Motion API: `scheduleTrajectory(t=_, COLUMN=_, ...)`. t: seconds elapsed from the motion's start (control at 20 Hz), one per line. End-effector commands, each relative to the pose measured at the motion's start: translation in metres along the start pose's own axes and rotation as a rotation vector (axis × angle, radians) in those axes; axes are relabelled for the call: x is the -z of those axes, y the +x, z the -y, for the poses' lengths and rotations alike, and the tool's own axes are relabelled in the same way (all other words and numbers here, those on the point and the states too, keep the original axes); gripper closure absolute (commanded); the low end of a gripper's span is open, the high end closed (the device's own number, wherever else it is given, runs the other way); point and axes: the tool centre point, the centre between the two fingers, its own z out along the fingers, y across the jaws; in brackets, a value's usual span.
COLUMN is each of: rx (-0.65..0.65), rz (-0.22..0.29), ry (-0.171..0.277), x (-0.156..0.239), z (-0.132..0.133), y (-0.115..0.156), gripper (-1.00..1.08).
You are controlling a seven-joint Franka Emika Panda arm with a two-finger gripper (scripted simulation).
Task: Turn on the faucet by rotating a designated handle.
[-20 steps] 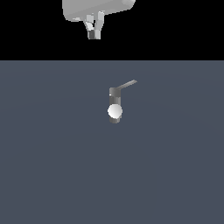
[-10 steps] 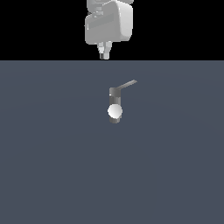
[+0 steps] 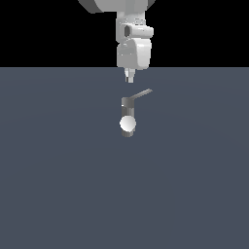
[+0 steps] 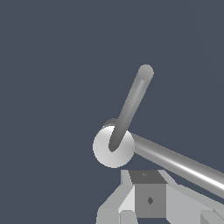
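The faucet [image 3: 127,108] is a small dark-grey upright cylinder on the flat grey ground, with a white ball [image 3: 128,124] on its front. Its handle [image 3: 141,94] is a thin light-grey lever slanting from the cylinder's top toward the exterior view's right. My gripper [image 3: 129,78] hangs just above and behind the cylinder's top, fingers together, touching nothing. In the wrist view the white ball [image 4: 113,148] lies just beyond my gripper [image 4: 148,199]. A thin grey bar [image 4: 133,103] and a thicker bright bar [image 4: 179,164] spread from it; I cannot tell which is the handle.
The grey ground [image 3: 58,185] stretches flat on all sides of the faucet. Beyond its far edge the background is black. The white arm [image 3: 133,44] comes down from the top of the exterior view.
My gripper has come down and shifted toward the exterior view's right, from the top edge to just above the faucet. The faucet and handle have not moved.
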Motion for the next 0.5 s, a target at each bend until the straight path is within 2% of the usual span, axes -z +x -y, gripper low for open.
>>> scheduleTrajectory(t=0.0, rx=-0.074, rz=-0.003, ry=-0.002, x=-0.014, z=0.009, y=0.019, gripper=1.08)
scheduleTrajectory(t=0.45, rx=-0.274, rz=-0.005, ry=-0.008, x=-0.050, z=0.027, y=0.072, gripper=1.08)
